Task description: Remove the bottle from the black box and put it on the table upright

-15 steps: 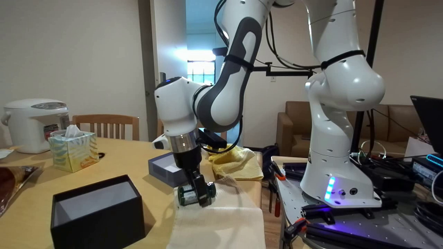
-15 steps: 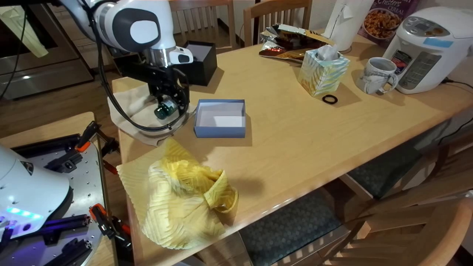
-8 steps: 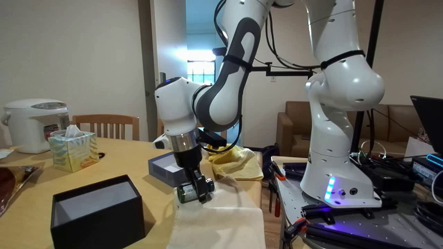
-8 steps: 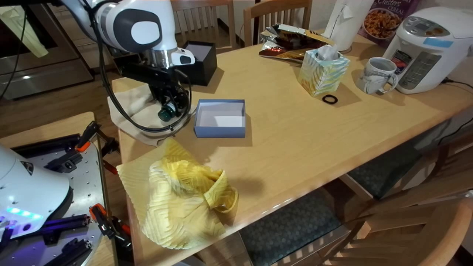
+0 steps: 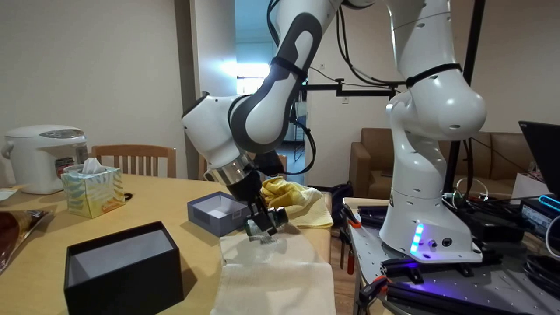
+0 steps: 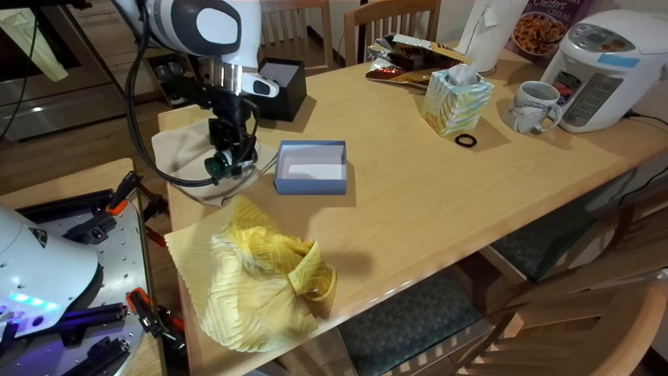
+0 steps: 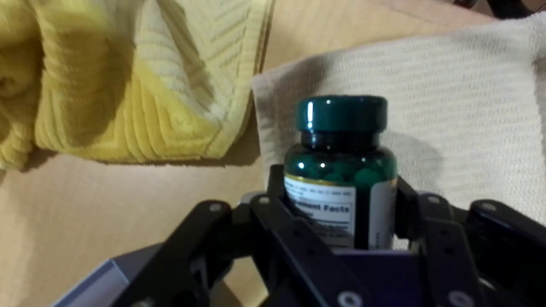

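Observation:
The dark green bottle (image 7: 339,166), with a green cap and white label, lies between the two fingers of my gripper (image 7: 341,200), which are shut on its sides. In an exterior view the bottle (image 5: 281,215) is tilted nearly on its side, cap end slightly higher, above the beige cloth. Its base is hidden behind the gripper in the wrist view. The black box (image 5: 124,280) stands with its top open, apart from my gripper; part of its inside is hidden. The table (image 6: 417,172) is light tan wood.
A blue-grey box (image 6: 310,186) sits close beside my gripper. The beige cloth (image 5: 275,284) lies below it and a crumpled yellow cloth (image 6: 261,292) lies nearby. Farther off are a tissue box (image 6: 456,104), a mug (image 6: 529,107) and a white water heater (image 6: 600,68).
My gripper has shut on the bottle, which lay on the beige cloth. The bottle has risen with its cap end tilting up, and the wrist has tilted and shifted away from the robot's base.

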Controlling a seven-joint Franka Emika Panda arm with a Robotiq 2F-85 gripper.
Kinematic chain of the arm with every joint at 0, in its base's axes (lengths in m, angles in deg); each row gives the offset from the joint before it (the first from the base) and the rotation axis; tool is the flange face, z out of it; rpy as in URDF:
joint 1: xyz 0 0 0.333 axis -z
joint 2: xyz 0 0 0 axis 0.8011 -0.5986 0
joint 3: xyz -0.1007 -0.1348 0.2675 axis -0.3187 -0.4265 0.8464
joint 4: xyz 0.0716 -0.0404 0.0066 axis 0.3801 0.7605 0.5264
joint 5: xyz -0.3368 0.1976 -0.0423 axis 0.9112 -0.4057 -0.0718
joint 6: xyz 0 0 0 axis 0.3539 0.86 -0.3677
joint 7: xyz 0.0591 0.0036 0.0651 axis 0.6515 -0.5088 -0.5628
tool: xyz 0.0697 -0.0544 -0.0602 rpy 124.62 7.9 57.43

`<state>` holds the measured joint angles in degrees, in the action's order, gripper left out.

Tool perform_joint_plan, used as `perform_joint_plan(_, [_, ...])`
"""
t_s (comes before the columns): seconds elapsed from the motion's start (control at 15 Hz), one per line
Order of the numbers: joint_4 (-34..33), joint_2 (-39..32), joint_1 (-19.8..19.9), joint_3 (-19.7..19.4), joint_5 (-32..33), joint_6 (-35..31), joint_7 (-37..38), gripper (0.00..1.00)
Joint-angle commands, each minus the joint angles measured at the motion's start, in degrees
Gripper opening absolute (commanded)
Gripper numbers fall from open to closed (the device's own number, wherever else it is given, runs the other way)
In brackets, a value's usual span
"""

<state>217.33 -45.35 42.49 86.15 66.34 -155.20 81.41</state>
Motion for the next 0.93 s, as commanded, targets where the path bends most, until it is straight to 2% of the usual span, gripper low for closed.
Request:
perform_joint_plan(0.0, [-4.3,-0.4,-0.3,-0.1,-0.2,12.7,6.8,0.29])
perform_joint_plan(0.2, [-10.0,-4.0,0.0,-0.2,-1.1,24.0,9.0,0.29])
perform_joint_plan(0.4, [-17.0,-10.6,0.3,-0.3,-1.9,33.7,7.2,0.29])
perform_joint_plan(0.87, [-32.6,-29.5,0.5,-1.0,-4.4,48.0,3.6,0.29])
